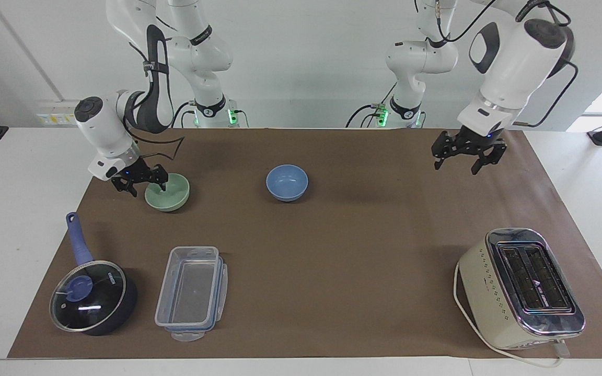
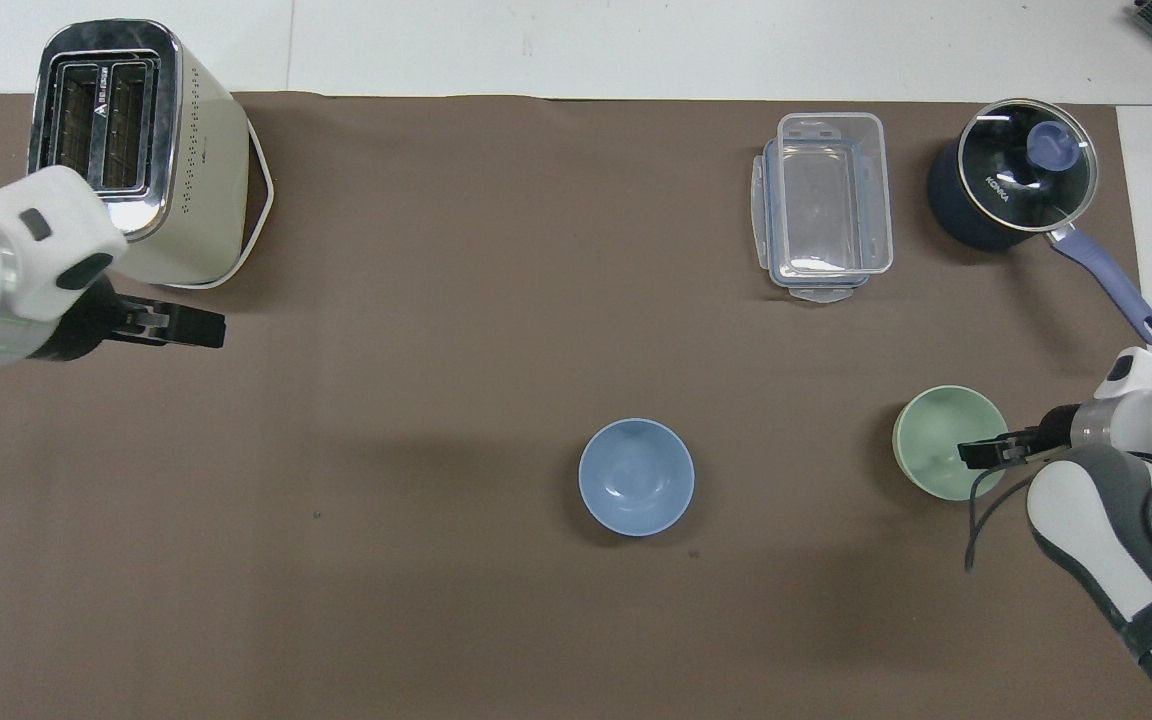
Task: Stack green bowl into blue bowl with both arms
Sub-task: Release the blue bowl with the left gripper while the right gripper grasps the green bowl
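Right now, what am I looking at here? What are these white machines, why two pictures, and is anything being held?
These are two robot arms at a table, each ending in a black two-finger gripper. One picture faces them from across the table; the other looks down from above their end.

On the brown mat lie a green bowl, a blue bowl, a lidded saucepan, a clear plastic box and a toaster.

The right gripper is at the green bowl's rim, one finger inside, but the bowl sits on the mat. The left gripper hangs open in the air, holding nothing.

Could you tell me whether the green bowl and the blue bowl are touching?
Apart. The overhead view shows bare brown mat between the green bowl and the blue bowl.
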